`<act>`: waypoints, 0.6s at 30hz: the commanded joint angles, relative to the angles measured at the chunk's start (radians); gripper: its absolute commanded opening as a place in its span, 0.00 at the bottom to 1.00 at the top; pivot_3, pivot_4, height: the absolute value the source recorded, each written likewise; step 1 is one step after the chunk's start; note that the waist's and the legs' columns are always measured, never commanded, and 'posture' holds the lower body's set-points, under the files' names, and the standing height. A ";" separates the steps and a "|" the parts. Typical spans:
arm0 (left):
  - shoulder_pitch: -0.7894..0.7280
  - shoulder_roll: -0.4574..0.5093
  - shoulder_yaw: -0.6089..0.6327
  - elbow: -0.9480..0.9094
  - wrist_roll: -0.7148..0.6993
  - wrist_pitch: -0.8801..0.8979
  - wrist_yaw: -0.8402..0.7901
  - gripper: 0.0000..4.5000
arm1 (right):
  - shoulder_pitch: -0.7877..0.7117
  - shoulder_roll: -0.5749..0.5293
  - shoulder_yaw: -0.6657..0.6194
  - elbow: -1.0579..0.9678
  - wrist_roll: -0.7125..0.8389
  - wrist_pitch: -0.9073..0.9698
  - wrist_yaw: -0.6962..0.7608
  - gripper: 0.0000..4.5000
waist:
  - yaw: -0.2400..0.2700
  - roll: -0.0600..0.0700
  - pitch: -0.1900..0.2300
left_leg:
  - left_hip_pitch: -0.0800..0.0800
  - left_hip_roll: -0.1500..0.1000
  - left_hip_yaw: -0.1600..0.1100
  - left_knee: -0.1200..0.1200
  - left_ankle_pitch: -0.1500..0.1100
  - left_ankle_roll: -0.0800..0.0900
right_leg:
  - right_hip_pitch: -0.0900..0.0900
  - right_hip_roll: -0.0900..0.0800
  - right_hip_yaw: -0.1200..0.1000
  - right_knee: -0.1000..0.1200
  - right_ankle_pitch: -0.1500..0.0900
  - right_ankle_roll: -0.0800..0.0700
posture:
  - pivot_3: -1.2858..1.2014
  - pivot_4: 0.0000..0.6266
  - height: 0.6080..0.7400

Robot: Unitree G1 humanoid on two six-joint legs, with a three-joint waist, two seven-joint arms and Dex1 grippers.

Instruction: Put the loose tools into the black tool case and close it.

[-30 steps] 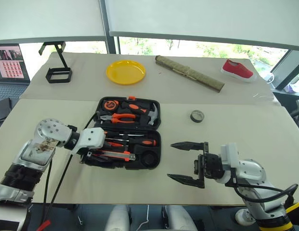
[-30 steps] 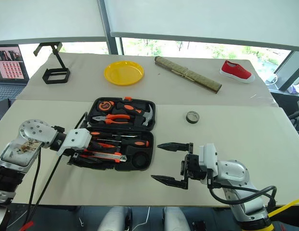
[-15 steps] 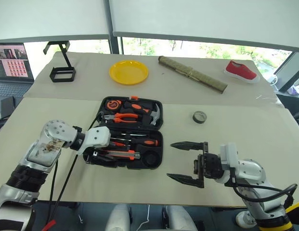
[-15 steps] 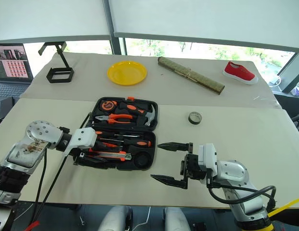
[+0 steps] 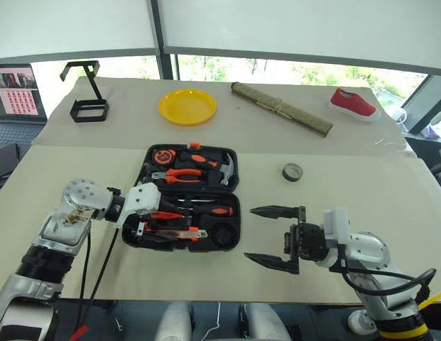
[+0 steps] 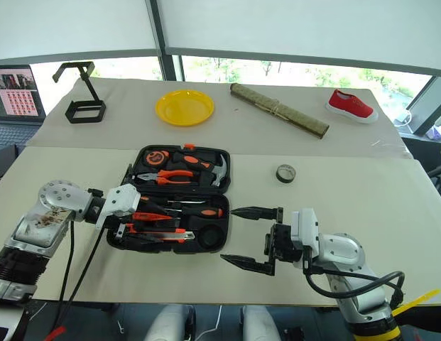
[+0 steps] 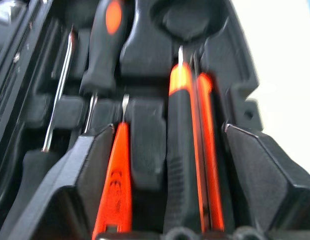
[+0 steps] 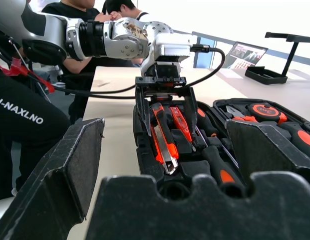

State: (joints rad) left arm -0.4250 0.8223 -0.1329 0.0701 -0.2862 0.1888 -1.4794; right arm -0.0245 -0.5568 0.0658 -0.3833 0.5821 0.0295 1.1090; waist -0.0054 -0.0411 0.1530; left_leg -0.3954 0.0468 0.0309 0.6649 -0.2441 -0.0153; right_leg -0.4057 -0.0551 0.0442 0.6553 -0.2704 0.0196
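The left claw (image 5: 143, 226) reached in from the left side of the open black tool case (image 5: 189, 197), tipped downward over the near tray. Its two black fingers stood spread, straddling but not gripping the orange-and-black utility knife (image 7: 187, 150) and the slim all-red screwdriver (image 7: 115, 185), which both lay in moulded slots between the fingers. Just beyond the claw an orange-and-black-handled screwdriver (image 5: 206, 210) lay lengthwise in the same tray, with a round empty recess toward the case's right end.

The right claw (image 5: 274, 235) hovered just right of the case, held about level and pointing left at it. Its tapered, ribbed black fingers were wide apart and empty, side by side.

The case was hard black plastic with rounded corners, its lid laid flat on the table (image 5: 390, 192) on the far side of both claws. The lid carried orange-handled pliers (image 5: 176, 172), a hammer (image 5: 226, 169) with a bright metal head and a round tape measure (image 5: 162, 154).

The small dark tape roll (image 5: 292, 171), a flat ring, lay loose on the pale table beyond the right claw, well apart from the case
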 commanded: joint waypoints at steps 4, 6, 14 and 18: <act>-0.019 -0.024 0.105 0.042 -0.101 -0.026 -0.005 0.70 | -0.015 0.018 -0.006 0.007 0.002 -0.007 -0.004 1.00 | -0.002 0.000 0.000 | 0.000 0.000 0.000 0.001 0.000 0.000 | 0.000 0.000 0.000 0.001 0.000 0.000 | 0.52 0.24 1.00; -0.001 -0.026 0.102 0.058 -0.088 -0.076 -0.025 0.52 | -0.014 0.024 -0.005 0.011 -0.001 -0.009 -0.005 1.00 | -0.002 0.000 0.000 | 0.000 0.000 0.000 0.001 0.000 0.000 | 0.000 0.000 0.000 0.001 0.000 0.000 | 0.52 0.24 1.00; 0.080 -0.060 0.101 0.111 -0.067 -0.215 -0.026 0.01 | -0.021 0.045 -0.005 0.029 -0.016 -0.017 -0.007 1.00 | -0.006 0.000 0.000 | 0.000 0.000 0.000 0.001 0.000 0.000 | 0.000 0.000 0.000 0.001 0.000 0.000 | 0.52 0.24 1.00; 0.129 -0.069 0.087 0.135 -0.027 -0.287 -0.004 0.01 | -0.017 0.047 -0.009 0.033 -0.019 -0.022 -0.005 1.00 | -0.005 0.000 0.000 | 0.000 0.000 0.000 0.001 0.000 0.000 | 0.000 0.000 0.000 0.001 0.000 0.000 | 0.52 0.24 1.00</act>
State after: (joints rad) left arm -0.3149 0.7547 -0.0449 0.1999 -0.3332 -0.0657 -1.4902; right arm -0.0342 -0.5141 0.0673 -0.3385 0.5624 0.0290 1.1069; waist -0.0108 -0.0410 0.1530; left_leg -0.3952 0.0469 0.0306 0.6661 -0.2441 -0.0152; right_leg -0.4052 -0.0552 0.0440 0.6562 -0.2703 0.0195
